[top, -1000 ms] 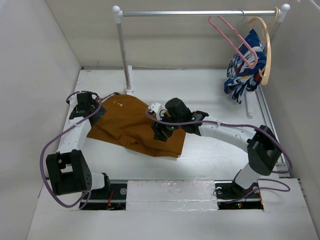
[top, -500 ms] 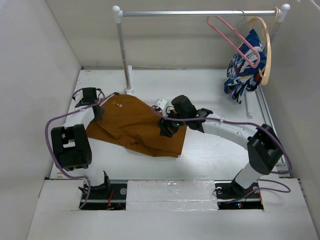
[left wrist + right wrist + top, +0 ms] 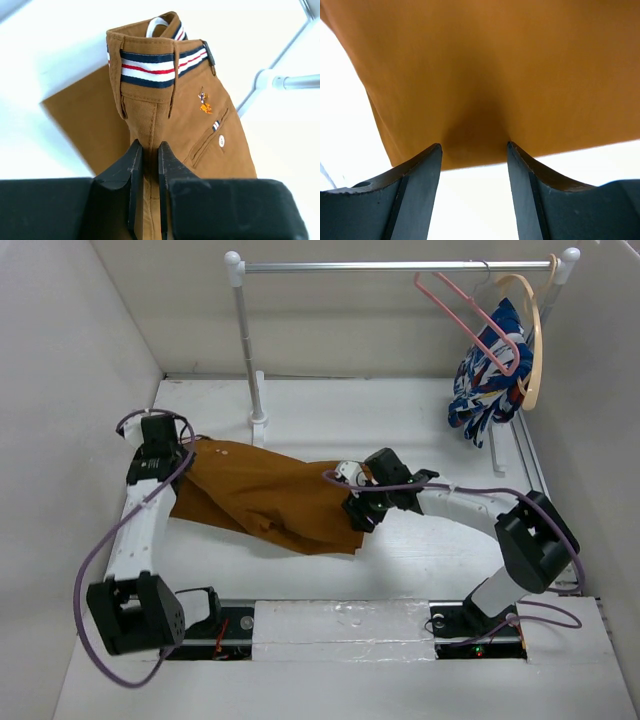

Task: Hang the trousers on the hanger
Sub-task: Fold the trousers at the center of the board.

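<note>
Trousers gripped only at the waistband end, hanger not yet approached.
On the bench (image 3: 400, 410), trousers (image 3: 265, 495) lie centre, waistband at 9 o'clock. Left hand (image 3: 146, 146) pinched tight below the waistband; right hand (image 3: 474, 146) half-open at the flat leg hem. Next, likely: left hand lets go, then grips again.

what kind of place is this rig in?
Probably a lab test cell for garment handling: plain white walls boxing in the table, a clothes rail with a pink hanger, two arms bolted at the table's near edge.
</note>
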Motion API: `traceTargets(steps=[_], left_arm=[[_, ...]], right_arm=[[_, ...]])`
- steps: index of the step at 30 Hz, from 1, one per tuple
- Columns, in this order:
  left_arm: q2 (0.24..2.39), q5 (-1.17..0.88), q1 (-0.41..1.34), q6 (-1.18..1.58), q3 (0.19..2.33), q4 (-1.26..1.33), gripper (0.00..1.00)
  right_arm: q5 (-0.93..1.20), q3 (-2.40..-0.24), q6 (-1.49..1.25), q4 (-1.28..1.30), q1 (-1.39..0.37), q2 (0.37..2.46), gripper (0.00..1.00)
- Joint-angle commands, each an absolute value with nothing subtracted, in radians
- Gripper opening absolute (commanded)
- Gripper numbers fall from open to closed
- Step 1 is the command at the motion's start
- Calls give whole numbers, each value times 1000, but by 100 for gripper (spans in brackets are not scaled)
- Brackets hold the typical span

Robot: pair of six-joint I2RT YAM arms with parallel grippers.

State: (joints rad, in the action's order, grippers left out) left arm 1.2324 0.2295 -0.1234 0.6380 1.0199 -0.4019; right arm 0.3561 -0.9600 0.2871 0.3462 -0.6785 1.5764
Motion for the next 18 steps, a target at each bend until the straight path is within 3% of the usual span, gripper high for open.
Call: traceTargets(steps=[1, 10, 11, 15, 16, 18], left_arm=[[1149, 343, -126, 652, 957, -531, 0], [1149, 460, -126, 813, 752, -578, 0], [1163, 448, -146, 822, 767, -578, 5], [1195, 301, -291, 786, 768, -540, 53], [1186, 285, -311, 764, 775, -532, 69], [1122, 282, -311, 724, 819, -493, 79]], right_arm=[[376, -908, 308, 339, -690, 1531, 60], [362, -848, 321, 327, -649, 1554, 61], [361, -848, 325, 327, -640, 1552, 61], [354, -854, 348, 400, -614, 1493, 61], [356, -861, 359, 417, -603, 1477, 61], [359, -897, 371, 468, -603, 1447, 59]])
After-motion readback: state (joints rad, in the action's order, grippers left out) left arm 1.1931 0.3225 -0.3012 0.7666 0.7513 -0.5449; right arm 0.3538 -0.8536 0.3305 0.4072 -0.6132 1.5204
